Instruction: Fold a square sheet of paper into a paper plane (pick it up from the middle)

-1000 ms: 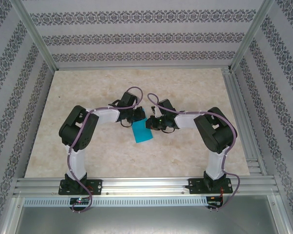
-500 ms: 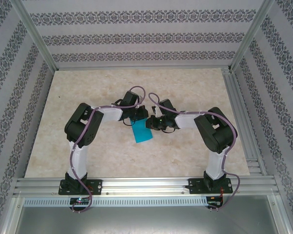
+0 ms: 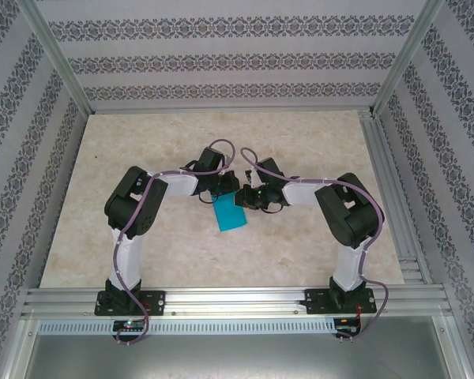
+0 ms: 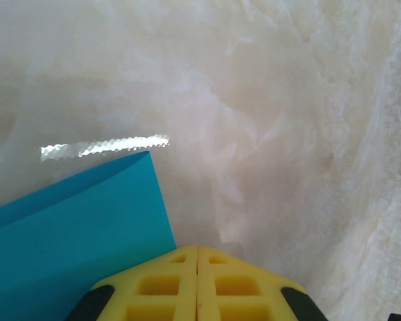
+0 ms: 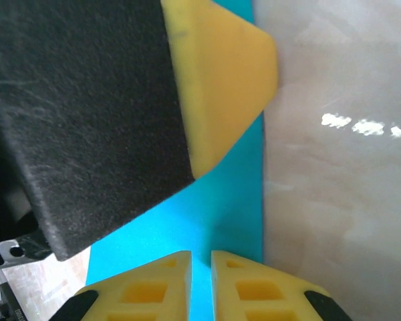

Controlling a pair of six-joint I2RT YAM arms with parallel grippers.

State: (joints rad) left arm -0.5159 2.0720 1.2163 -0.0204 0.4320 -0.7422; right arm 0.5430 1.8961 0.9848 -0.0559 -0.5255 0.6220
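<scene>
The sheet of paper (image 3: 230,215) is lying folded over on the table (image 3: 142,150). It's smooth matte turquoise with crisp straight edges, and from above it reads as a tilted oblong. The tabletop around the paper is glossy cream marble-look stuff with glare streaks. The left gripper (image 4: 197,257) sits at the paper's far edge with its waffle-gridded yellow pads (image 4: 160,286) pressed together, no gap. I can't tell if any paper is caught in there. The right gripper (image 5: 200,261) is over the paper near its far right corner, same yellow pads, a sliver apart with blue showing through the slit.
</scene>
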